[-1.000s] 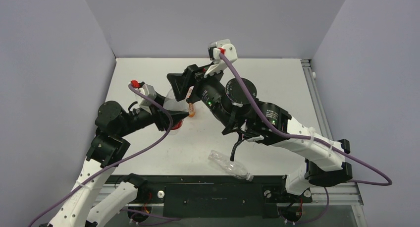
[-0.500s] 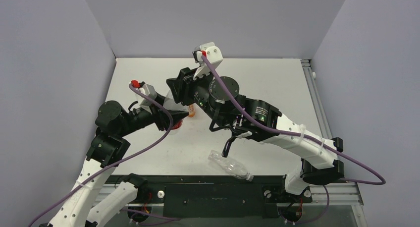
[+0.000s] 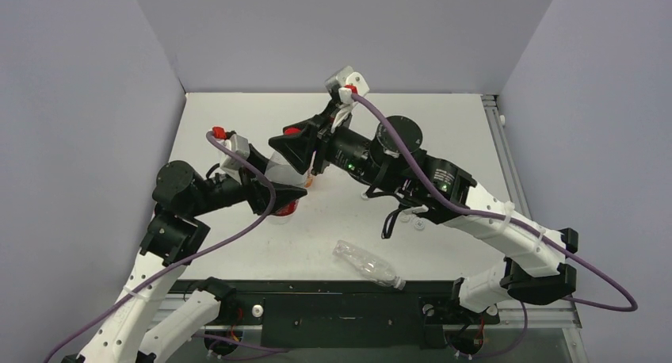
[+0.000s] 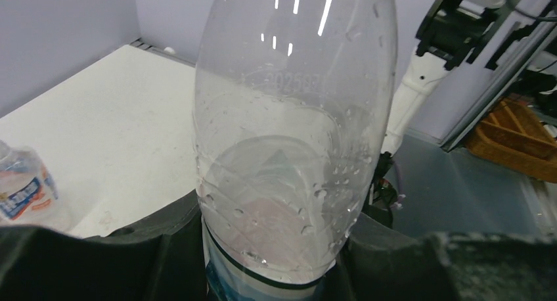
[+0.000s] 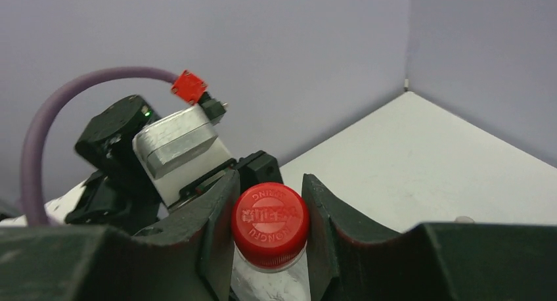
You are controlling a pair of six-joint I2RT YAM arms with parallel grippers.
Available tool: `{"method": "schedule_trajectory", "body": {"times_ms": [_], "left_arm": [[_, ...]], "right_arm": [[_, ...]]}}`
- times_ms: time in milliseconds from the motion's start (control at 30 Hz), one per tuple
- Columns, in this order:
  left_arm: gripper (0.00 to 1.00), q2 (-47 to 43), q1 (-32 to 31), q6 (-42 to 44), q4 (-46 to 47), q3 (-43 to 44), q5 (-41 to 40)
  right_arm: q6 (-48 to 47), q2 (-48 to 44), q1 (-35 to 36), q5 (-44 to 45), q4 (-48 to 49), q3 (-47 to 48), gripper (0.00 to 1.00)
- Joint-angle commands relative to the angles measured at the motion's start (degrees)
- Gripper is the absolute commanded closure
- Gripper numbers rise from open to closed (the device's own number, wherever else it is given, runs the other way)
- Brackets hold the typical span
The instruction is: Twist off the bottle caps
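Squarely within the closed right hand [image 5: 270,206] sits the red cap [image 5: 270,222]; the left hand [image 4: 276,261] grips the clear bottle [image 4: 295,117].

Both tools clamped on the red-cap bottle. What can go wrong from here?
1. The left tool holds the thin clear bottle well below the red cap; the wall may buckle or spin as torque comes on.
2. The right tool pinches the cap only at two sides, so it may slip round it.
3. A small labelled bottle sits close by and could be knocked.
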Motion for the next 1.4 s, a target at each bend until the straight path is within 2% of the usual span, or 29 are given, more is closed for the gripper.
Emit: {"method": "schedule_trajectory", "body": {"times_ms": [0, 100, 233, 333, 400, 433, 467, 500, 533, 567, 600, 667, 767, 867, 967, 1367], "left_arm": [[0.79, 0.4, 0.1, -9.7, 7.6, 0.1, 8.8], [0.81, 1.1, 0.1, -14.3, 10.5, 0.3, 11.5], [0.83, 1.9, 0.1, -17.7, 12.3, 0.3, 15.6], [0.83, 2.4, 0.1, -18.4, 12.4, 0.2, 17.7], [0.84, 2.5, 0.1, -17.6, 12.1, 0.2, 17.7], [0.84, 2.5, 0.1, -16.9, 11.4, 0.2, 16.7], [0.83, 2.5, 0.1, -14.8, 10.9, 0.3, 15.8], [0.83, 2.5, 0.1, -13.3, 8.5, 0.7, 12.7], [0.82, 2.5, 0.1, -8.9, 4.2, 1.1, 10.8], [0.82, 2.3, 0.1, -6.9, 2.6, 1.6, 6.9], [0.82, 2.2, 0.1, -2.8, 0.0, 1.9, 4.9], [0.81, 1.9, -0.1, 2.7, -2.9, 1.9, -1.2], [0.81, 1.8, -0.2, 8.0, -5.0, 1.7, -10.4], [0.81, 1.3, -0.3, 8.8, -4.5, 1.1, -13.6], [0.81, 1.1, -0.3, 7.9, -3.8, 0.8, -13.0], [0.81, 0.3, -0.4, 6.7, -2.5, 0.1, -12.4]], "right_arm": [[0.7, -5.7, -3.9, -26.1, 12.8, -0.3, 1.00], [1.8, -4.8, -5.0, -37.6, 13.6, 1.1, 1.00], [4.4, -3.7, -6.2, -48.2, 15.0, 2.0, 1.00], [6.1, -3.4, -7.2, -52.0, 14.9, 2.2, 1.00], [5.4, -3.4, -8.4, -50.8, 12.0, 2.7, 1.00], [4.4, -3.7, -8.7, -47.9, 11.1, 2.8, 0.97], [3.9, -4.5, -8.9, -44.8, 8.9, 2.7, 0.86], [2.0, -5.1, -8.7, -36.4, 7.7, 2.6, 0.58], [1.0, -6.1, -7.9, -31.1, 5.3, 2.4, 0.47], [-1.1, -6.6, -7.3, -21.1, 4.3, 2.3, 0.31], [-2.0, -7.3, -5.7, -12.8, 3.1, 2.0, 0.25], [-4.2, -7.6, -3.0, -2.2, 2.1, 1.8, 0.23], [-6.7, -5.3, 0.7, 8.1, -1.6, 5.0, 0.21], [-6.1, 1.8, 2.2, 15.1, -11.0, 14.8, 0.20], [-4.9, 5.6, 2.3, 15.9, -15.2, 19.6, 0.22], [1.2, 8.3, -0.4, 10.8, -13.3, 18.5, 0.46]]}}
